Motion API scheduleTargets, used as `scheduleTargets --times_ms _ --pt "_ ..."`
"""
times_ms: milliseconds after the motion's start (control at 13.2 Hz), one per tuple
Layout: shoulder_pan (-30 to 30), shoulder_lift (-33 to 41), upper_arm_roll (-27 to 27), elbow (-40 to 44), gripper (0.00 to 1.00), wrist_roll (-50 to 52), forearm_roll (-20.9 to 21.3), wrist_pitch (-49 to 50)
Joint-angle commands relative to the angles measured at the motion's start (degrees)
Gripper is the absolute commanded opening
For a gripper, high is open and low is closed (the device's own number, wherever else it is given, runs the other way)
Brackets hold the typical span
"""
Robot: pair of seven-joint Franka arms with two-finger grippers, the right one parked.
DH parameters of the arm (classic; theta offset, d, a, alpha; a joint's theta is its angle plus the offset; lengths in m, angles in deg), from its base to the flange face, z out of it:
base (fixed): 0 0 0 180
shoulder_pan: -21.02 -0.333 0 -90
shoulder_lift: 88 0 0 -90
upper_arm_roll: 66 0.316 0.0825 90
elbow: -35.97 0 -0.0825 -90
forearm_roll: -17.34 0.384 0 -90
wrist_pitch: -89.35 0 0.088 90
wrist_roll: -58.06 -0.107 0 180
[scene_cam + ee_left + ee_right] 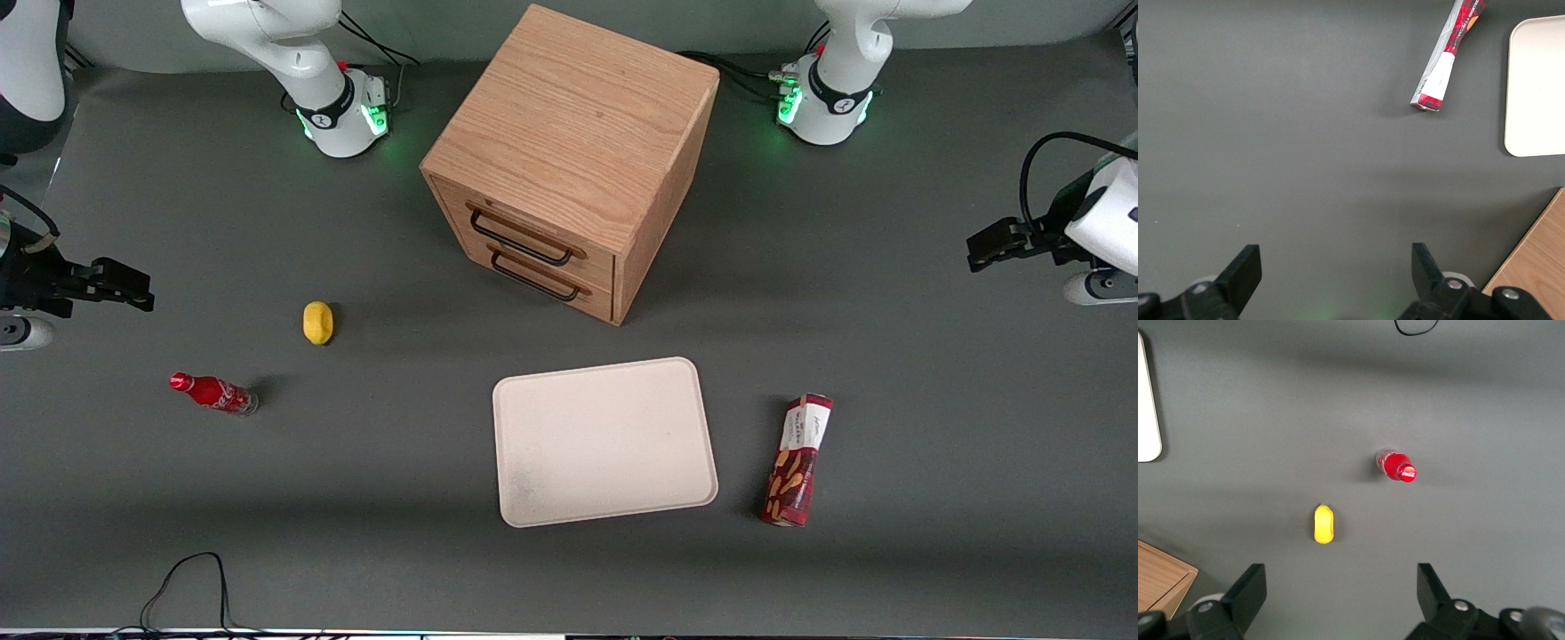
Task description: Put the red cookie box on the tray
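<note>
The red cookie box [797, 460] lies flat on the grey table beside the tray [605, 440], on the side toward the working arm's end, with a small gap between them. Its white end panel points away from the front camera. The tray is cream-white and bare. My left gripper [975, 249] hangs above the table at the working arm's end, farther from the front camera than the box and well apart from it. In the left wrist view the gripper [1336, 257] is open with only bare table between its fingers, and the box [1446, 60] and tray [1538, 87] lie ahead of it.
A wooden two-drawer cabinet [569, 160] stands farther from the front camera than the tray. A yellow lemon-shaped object [317, 322] and a small red soda bottle [213, 392] lie toward the parked arm's end. A black cable [191, 578] loops at the table's near edge.
</note>
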Motion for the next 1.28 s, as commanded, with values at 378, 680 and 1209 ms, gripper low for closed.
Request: scheduleTargets --times_ms 378,680,1209 --pt "0.5 0.1 0.3 1.6 1.00 -0.3 -0.3 3.0" --pt "3.2 -0.6 -0.5 2.0 1.00 -0.1 0.1 3.8" --pt "5.9 -11.8 -11.1 16.4 1.00 -2.0 -0.5 6.6"
